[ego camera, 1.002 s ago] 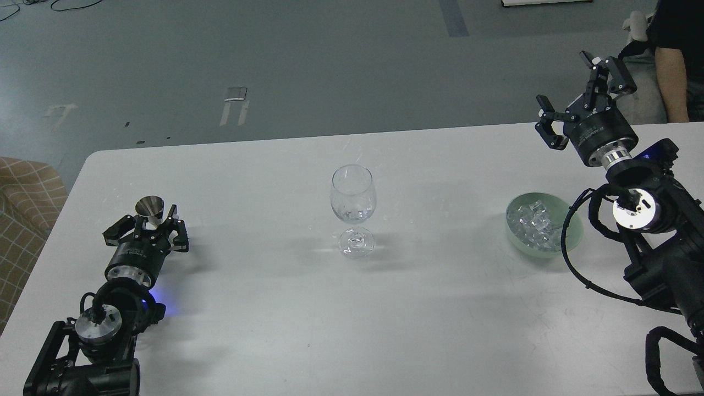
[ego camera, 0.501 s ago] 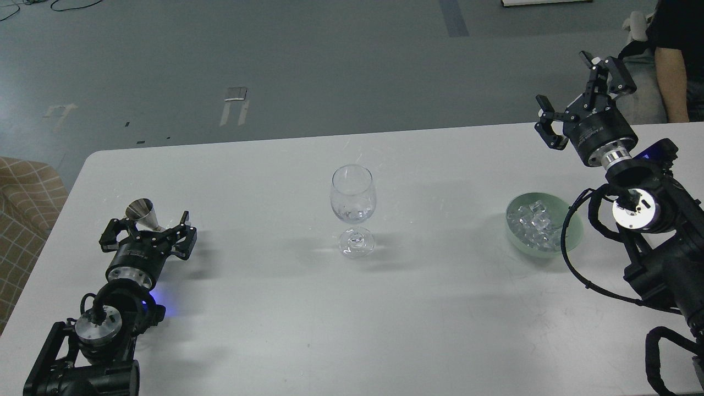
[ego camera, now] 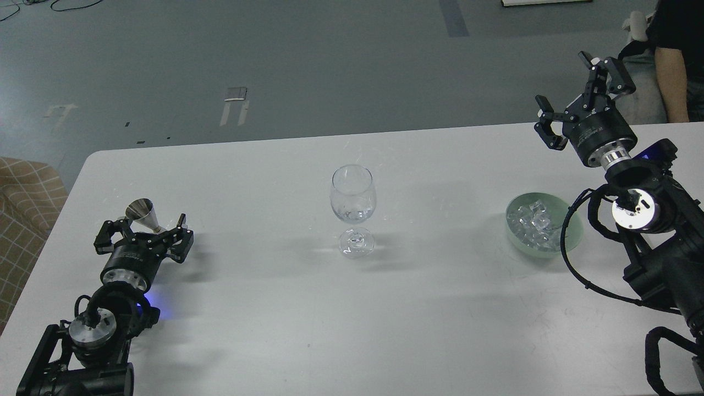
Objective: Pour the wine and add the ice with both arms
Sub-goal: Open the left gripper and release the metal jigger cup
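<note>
Left tool (ego camera: 144, 234) spread apart, just in front of the steel jigger (ego camera: 141, 213) on the table (ego camera: 275, 308). Right tool (ego camera: 577, 107) apart, empty, raised beyond the green bowl (ego camera: 572, 234) of ice (ego camera: 529, 223). Wine glass (ego camera: 353, 209) centre. Pour looks finished; next, right tool drops to the ice.

A white surface (ego camera: 308, 330) with rounded far corners fills the near half of the scene. Beyond it lies a grey-green floor (ego camera: 308, 60) with pale tape marks (ego camera: 235, 104) and a darker strip (ego camera: 454, 16). A tan checked seat (ego camera: 25, 209) stands at the left edge; a person's arm (ego camera: 672, 77) shows far right.
</note>
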Motion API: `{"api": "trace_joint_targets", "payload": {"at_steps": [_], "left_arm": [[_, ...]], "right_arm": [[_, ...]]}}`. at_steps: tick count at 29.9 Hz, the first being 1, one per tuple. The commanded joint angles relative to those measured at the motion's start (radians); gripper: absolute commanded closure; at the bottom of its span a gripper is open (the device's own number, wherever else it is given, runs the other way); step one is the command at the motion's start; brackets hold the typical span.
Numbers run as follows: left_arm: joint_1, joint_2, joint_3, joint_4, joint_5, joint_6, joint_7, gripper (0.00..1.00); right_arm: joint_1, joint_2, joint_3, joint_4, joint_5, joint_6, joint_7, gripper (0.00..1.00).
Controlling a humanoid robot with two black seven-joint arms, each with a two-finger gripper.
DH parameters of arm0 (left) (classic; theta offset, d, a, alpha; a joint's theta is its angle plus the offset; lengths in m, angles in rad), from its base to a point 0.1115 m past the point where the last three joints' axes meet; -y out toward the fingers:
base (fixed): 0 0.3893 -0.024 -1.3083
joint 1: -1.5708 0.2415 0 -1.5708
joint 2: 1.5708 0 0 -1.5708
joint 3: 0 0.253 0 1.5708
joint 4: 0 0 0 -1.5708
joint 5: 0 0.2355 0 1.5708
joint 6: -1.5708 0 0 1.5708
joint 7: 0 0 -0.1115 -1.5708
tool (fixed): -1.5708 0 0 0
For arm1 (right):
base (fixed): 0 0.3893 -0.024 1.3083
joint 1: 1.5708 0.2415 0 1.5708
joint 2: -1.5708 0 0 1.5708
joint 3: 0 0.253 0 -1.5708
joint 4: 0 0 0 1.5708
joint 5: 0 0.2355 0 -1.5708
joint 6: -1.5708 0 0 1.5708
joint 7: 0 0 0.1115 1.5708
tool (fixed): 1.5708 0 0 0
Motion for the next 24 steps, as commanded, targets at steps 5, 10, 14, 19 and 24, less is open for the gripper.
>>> {"api": "trace_joint_targets", "payload": {"at_steps": [5,10,14,19,24], "left_arm": [[0.025,0.011,-0.002,-0.007,0.0,0.0,0.004,0.04],[0.047,0.025,-0.007,-0.02,-0.005,-0.005,0.009,0.04],[0.064,0.032,-0.01,-0.04,-0.007,-0.005,0.012,0.04],[0.081,0.042,-0.012,-0.063,-0.01,-0.003,0.016,0.04],[0.107,0.042,-0.013,-0.1,-0.011,0.0,0.024,0.04]], "right_arm": [[0.001,0.0,0.001,0.0,0.001,0.0,0.0,0.0],[-0.001,0.0,0.001,0.0,0.001,0.0,0.001,0.0],[-0.001,0.002,0.001,0.0,-0.001,0.0,0.0,0.0],[0.001,0.002,0.001,0.0,0.001,0.0,0.0,0.0],[0.001,0.002,0.001,0.0,-0.001,0.0,0.001,0.0]]}}
